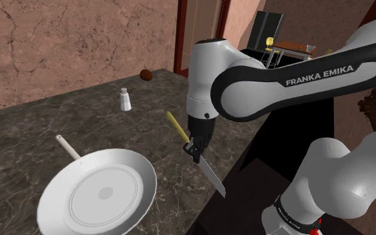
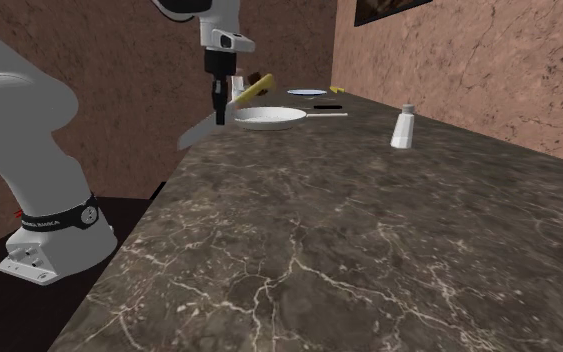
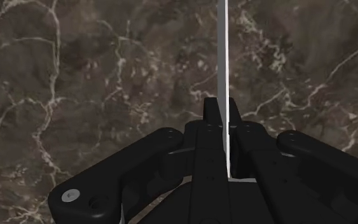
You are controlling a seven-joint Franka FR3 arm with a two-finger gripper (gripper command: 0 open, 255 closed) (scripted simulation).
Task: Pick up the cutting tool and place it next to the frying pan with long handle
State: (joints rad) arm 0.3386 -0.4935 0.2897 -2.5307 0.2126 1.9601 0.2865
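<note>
Dark marble counter [image 1: 59, 120] in the shoulder view: nearest, lower left, sits the white frying pan [image 1: 129, 167], handle pointing upper left. Beyond, at centre, the gripper [image 1: 193, 148] is clamped on the knife [image 1: 212, 177], which slants with its yellow grip upper left and blade lower right. The pan lies left of it.

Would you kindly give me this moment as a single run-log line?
gripper: shut on knife | knife: held above counter, tilted | frying pan: on counter | placing: not yet done

The knife [image 1: 210, 172] has a yellow handle and grey blade; the pan [image 1: 73, 200] is white; the counter [image 1: 59, 117] dark brown, pale-veined.
</note>
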